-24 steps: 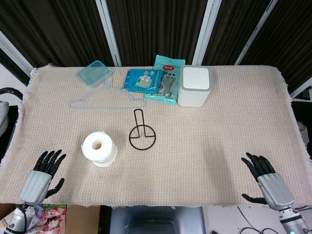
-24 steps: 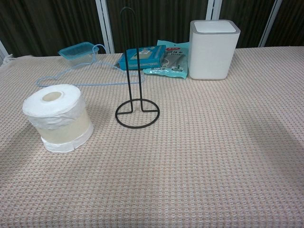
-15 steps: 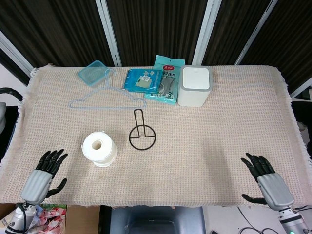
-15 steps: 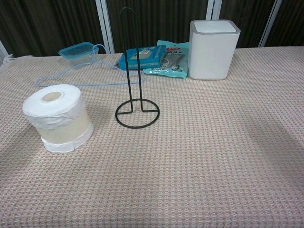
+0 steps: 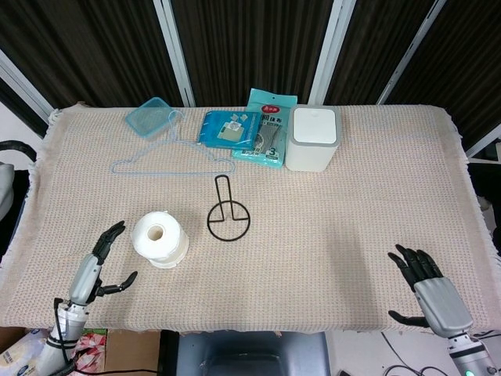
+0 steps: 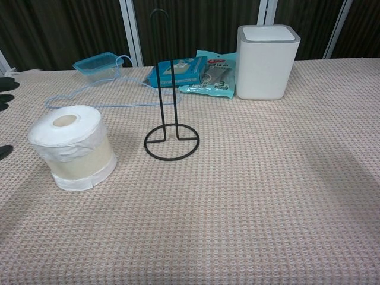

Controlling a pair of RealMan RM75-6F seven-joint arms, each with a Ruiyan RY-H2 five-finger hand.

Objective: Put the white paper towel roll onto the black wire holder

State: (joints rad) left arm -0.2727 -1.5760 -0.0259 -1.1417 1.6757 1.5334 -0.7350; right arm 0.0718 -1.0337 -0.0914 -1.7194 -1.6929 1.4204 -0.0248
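Since the earlier frame, the left hand has turned on its side and slid closer to the white paper towel roll; its fingers are spread and hold nothing. Dark wall panels stand behind the table, which wears a bumpy tan cloth. Near the back sits a white bin. Just past the roll, away from the left hand, stands the black wire holder. Far across, the right hand rests open.
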